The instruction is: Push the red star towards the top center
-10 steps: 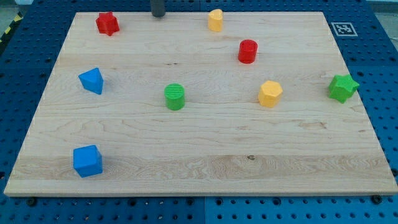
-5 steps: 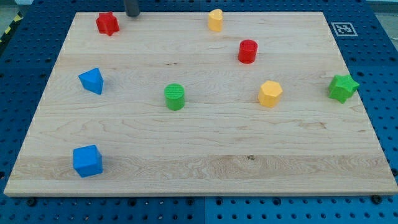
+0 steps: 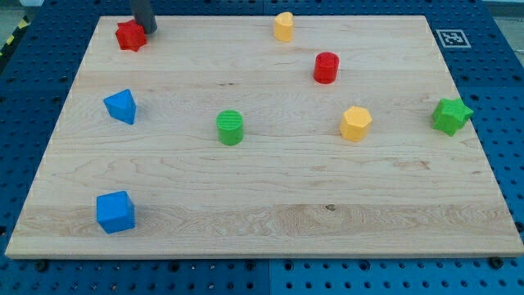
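my tip (image 3: 146,29) | no gripper visible | touching red star (image 3: 128,36), its right, board (image 3: 262,213) top-left

Straight dark grey rod, round in section, smooth, unmarked; my tip (image 3: 146,30) apparently blunt, flat-ended.

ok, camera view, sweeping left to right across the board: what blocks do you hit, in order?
blue cube → blue block → red star with my tip at its right edge → green cylinder → yellow block → red cylinder → yellow block → green star
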`<state>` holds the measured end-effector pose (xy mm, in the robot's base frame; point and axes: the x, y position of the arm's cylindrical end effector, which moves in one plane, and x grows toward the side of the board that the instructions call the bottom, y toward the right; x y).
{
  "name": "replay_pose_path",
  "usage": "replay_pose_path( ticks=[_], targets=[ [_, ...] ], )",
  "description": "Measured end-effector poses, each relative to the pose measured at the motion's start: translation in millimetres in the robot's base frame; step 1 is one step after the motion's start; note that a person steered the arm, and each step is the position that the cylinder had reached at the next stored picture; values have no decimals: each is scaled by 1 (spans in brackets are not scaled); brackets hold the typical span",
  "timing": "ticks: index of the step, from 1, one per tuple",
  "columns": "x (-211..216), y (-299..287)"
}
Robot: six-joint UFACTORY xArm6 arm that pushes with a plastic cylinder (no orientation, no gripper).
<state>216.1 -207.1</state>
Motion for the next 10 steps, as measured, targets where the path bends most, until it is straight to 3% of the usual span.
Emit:
replay_pose_path(
  ticks=[1, 4, 5, 7, 10],
  targets=[
    [-24, -11],
    [-18, -76],
    [16, -75],
    [54, -19],
    [32, -5]
  ],
)
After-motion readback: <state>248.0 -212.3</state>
